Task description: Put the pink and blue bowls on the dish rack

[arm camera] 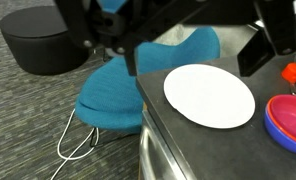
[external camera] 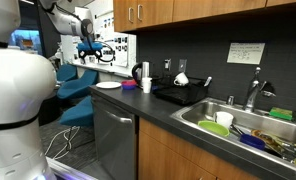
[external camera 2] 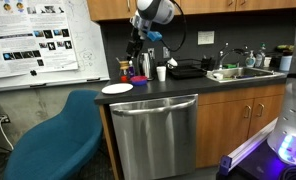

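The dark desk [external camera: 160, 110] ran along the wall, and the white plate [arm camera: 209, 95] lay flat near one end of it (every place here is told from that plate). A steel dishwasher [external camera 2: 153, 130] stood under the desk, just below the plate. A blue chair [external camera 2: 53, 140] stood on the floor off the plate's end of the desk. A board of printed posters [external camera 2: 38, 40] hung on the wall beyond the plate, above the chair; its print was too small to read. The steel sink [external camera: 198, 115] lay far from the plate, at the opposite stretch of the desk. A paper note [external camera: 245, 52] was fixed to the dark wall above the sink, also far from the plate, and its handwriting could not be made out. The dish rack [external camera: 183, 93], low and black, stood on the desk well apart from the plate, on the way to the sink.

The pink bowl [arm camera: 284, 104] and the blue bowl [arm camera: 291, 130] sat just beside the plate on the desk, nested together, the pink one inside the blue. A white cup [external camera: 146, 85] stood past the bowls from the plate, between them and the rack.

The claw [arm camera: 193, 62] hung above the plate's end of the desk with its fingers spread wide and nothing between them.
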Tool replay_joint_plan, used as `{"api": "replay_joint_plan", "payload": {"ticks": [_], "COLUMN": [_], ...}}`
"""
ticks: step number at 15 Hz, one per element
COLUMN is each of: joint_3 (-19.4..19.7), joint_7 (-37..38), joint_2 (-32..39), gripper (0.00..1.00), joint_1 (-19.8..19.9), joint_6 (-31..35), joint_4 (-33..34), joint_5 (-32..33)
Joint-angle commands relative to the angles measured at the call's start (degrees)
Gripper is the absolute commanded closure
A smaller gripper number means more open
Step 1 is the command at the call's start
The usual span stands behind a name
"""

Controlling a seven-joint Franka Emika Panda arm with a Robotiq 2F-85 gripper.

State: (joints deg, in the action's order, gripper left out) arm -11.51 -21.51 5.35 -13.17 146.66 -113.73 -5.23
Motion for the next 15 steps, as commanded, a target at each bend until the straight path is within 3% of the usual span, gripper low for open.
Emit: {"api": "replay_joint_plan", "payload": {"ticks": [1,9,15], "joint_3": [-0.58,2.99,4.77], "joint_7": [-0.86,5.65,11.12], "joint_2": [3.40,11.28,16.58], "gripper": [0.00,0.00,0.00], "joint_1": [1.64,4.33,3.77], "joint_6": [0.51,4.82,4.71], "joint_4": [6.80,11.15,13.51], "joint_5": [-1.21,6.81,11.41]}}
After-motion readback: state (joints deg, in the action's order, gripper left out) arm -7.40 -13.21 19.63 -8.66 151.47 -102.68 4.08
